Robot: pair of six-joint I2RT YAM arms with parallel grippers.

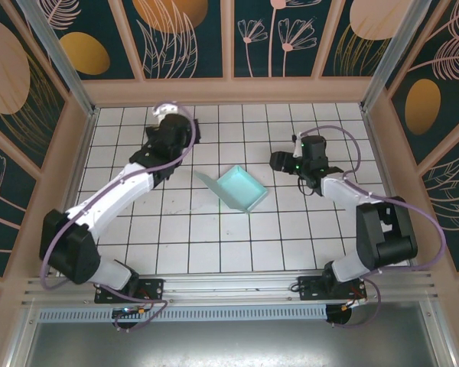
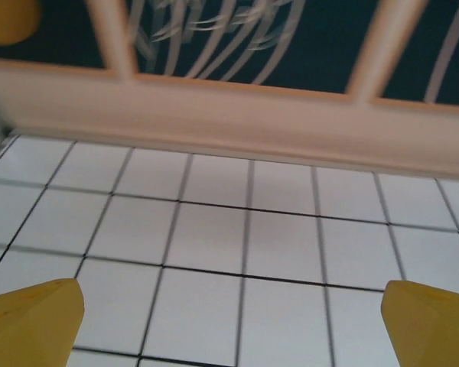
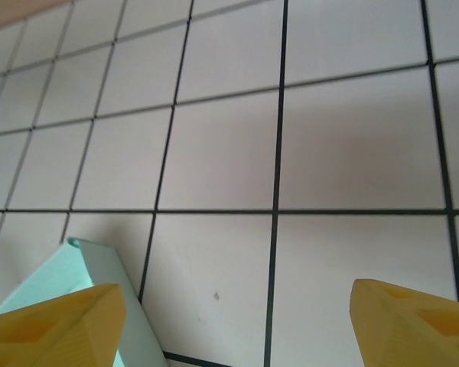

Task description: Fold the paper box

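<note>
**Overhead view.** The paper box [image 1: 242,189] lies on the tiled table [image 1: 214,245], a little right of centre and between my two arms. It is a shallow mint tray with its walls raised. Its long axis runs on a diagonal, from far-left to near-right. A paler flap [image 1: 206,182] juts from its long left-hand side. I cannot tell whether that flap lies flat or stands tilted.

**Right arm.** My right gripper [image 1: 278,161] sits just beside the far-right side of the box, clear of it, and points leftward towards it. In the right wrist view the right gripper [image 3: 237,298] has its yellow fingers [image 3: 398,321] spread, with bare tile between them and nothing held. One corner of the paper box [image 3: 99,264] shows at the lower left, next to the left-hand finger. The box therefore lies ahead of this hand and off to one side, not between the fingers.

**Left arm.** My left gripper [image 1: 172,122] is well apart from the box, off to its far left. It faces the back wall [image 2: 214,122], away from the box. In the left wrist view the left gripper [image 2: 233,294] is spread wide and empty over bare tile.

**Reading.** My right hand is much the nearer. I judge the loose flap, which faces my left arm, to be the fold not yet made. Reaching it would mean turning my left hand back towards the box.
</note>
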